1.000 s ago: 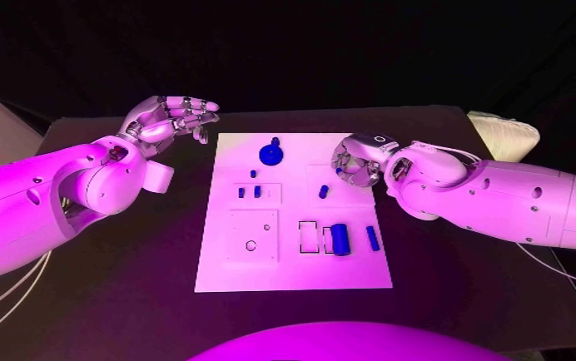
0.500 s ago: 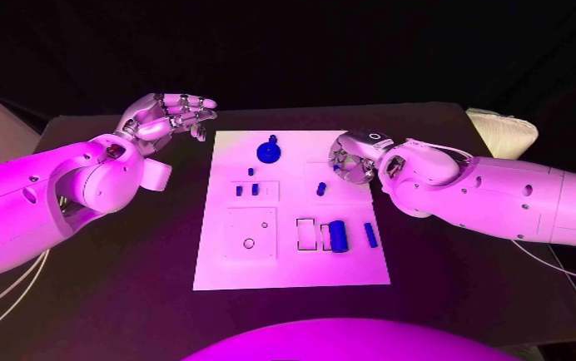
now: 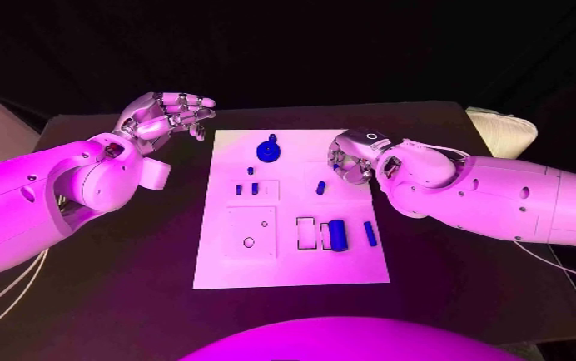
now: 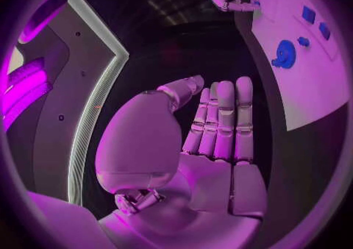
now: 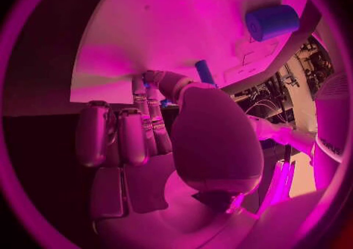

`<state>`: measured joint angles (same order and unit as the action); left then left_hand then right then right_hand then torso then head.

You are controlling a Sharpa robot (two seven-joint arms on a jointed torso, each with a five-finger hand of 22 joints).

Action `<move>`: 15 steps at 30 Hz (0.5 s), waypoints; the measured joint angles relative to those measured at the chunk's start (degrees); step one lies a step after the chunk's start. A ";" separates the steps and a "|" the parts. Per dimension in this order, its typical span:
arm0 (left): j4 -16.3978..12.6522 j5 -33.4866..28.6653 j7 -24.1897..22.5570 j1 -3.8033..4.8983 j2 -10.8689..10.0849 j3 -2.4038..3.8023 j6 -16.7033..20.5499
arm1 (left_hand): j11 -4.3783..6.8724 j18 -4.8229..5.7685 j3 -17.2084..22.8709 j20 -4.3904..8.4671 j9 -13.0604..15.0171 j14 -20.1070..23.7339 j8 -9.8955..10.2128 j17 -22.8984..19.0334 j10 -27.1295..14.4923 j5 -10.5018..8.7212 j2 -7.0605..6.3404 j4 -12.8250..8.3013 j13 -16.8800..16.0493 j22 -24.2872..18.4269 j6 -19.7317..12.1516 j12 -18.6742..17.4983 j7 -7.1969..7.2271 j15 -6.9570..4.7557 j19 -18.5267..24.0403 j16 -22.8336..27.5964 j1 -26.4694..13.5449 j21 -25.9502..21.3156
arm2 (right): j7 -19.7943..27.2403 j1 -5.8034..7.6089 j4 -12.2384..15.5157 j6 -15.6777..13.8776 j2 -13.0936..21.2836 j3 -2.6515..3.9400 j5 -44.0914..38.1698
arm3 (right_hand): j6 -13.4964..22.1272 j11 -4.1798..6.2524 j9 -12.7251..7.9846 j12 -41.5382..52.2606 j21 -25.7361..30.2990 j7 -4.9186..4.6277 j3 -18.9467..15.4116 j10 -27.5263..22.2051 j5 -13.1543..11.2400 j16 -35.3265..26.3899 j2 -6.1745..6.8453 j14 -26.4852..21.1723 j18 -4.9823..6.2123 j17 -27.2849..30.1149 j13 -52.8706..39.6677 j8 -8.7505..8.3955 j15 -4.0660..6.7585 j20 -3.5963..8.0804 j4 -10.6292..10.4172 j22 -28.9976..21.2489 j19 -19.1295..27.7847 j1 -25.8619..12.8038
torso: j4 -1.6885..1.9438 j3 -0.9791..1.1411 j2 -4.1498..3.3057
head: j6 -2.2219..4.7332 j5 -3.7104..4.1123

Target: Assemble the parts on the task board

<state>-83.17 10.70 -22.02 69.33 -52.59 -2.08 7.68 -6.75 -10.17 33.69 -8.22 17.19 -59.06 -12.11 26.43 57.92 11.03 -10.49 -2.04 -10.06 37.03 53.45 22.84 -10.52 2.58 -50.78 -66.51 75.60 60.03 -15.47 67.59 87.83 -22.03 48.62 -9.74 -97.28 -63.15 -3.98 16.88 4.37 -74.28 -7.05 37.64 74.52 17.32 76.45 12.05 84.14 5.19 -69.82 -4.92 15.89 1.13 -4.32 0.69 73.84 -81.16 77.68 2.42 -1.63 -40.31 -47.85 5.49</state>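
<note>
- Task board (image 3: 292, 269), a white plate, lies in the middle of the black worktop (image 3: 120, 294); blue parts lie or stand on it: a round knob-like part (image 3: 270, 151) near the far edge, small pegs (image 3: 246, 188) in a marked square, a single peg (image 3: 322, 187) mid-board, a large cylinder (image 3: 339, 234) and a thin pin (image 3: 369, 234) on the near right.
- Right hand (image 3: 350, 161) hangs over the board's far right edge, fingers (image 5: 150, 125) reaching down close to the board. In the right wrist view something blue sits at the fingertips, but I cannot tell whether it is pinched or merely lies beside them.
- Left hand (image 3: 166, 116) is raised off the board's far left corner, holding nothing, fingers loosely curled yet apart.
- Judged step: a pick or placement by the right hand near the single peg.
- Next move likely calls for a fine pinch and upright alignment over a socket.
</note>
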 measured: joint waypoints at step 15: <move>0.56 -0.16 0.25 0.00 0.08 0.00 0.01 | -0.11 0.00 -0.11 0.01 -0.06 0.00 0.00 0.00 -0.28 0.00 0.00 -0.01 0.00 -0.14 -0.43 0.00 -0.01 0.00 0.00 0.00 0.00 -0.23 | -2.10 -0.42 2.57 -4.86 1.60 -0.35 -0.38 | -0.24 -0.39 0.48 0.02 -1.33 0.05 0.64 0.38 -0.01 0.14 -0.40 -0.23 -0.81 0.01 -0.29 0.29 0.22 0.21 0.34 1.11 -0.62 -0.40 | -0.05 -0.01 0.02 | 0.40 0.08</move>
<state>-82.62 10.53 -21.77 69.32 -52.52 -2.08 7.69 -6.86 -10.17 33.59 -8.21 17.14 -59.06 -12.11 26.44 57.65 11.02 -10.49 -2.05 -10.05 36.89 53.02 22.83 -10.53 2.58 -50.78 -66.51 75.60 59.80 -17.56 67.16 90.40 -26.89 50.22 -10.09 -97.66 -63.39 -4.37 17.36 4.39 -75.62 -7.00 38.28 74.90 17.31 76.60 11.65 83.91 4.38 -69.81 -5.21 16.18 1.35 -4.11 1.03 74.95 -81.78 77.28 2.37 -1.64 -40.29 -47.45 5.58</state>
